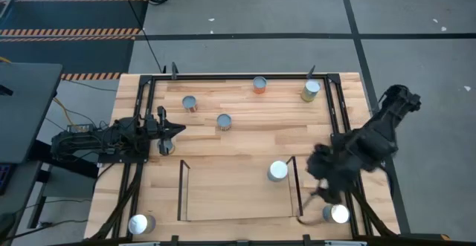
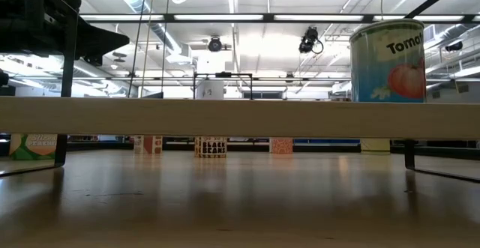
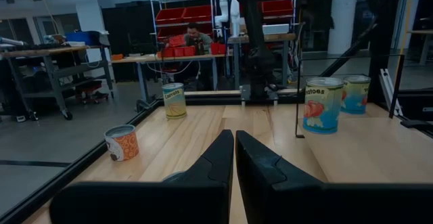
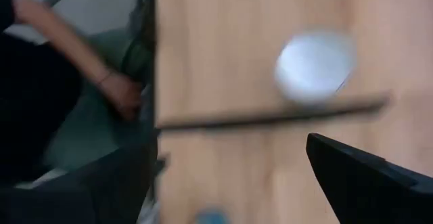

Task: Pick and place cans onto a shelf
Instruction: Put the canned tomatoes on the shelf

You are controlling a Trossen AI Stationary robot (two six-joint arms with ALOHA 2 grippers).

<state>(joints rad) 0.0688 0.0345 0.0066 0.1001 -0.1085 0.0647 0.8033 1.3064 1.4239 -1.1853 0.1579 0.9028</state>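
The left gripper (image 1: 181,131) rests at the tabletop's (image 1: 245,146) left side, jaws clenched on nothing. One can (image 1: 140,224) stands at the near left corner. Further right, cans sit toward the far side: one (image 1: 190,103), another (image 1: 224,121), a third (image 1: 259,84), a fourth (image 1: 311,90). The shelf (image 1: 183,190) lies near the front edge with a single can (image 1: 277,171) at its right end. The right gripper (image 1: 321,194) hangs just right of the shelf, jaws released, beside a last can (image 1: 336,214).
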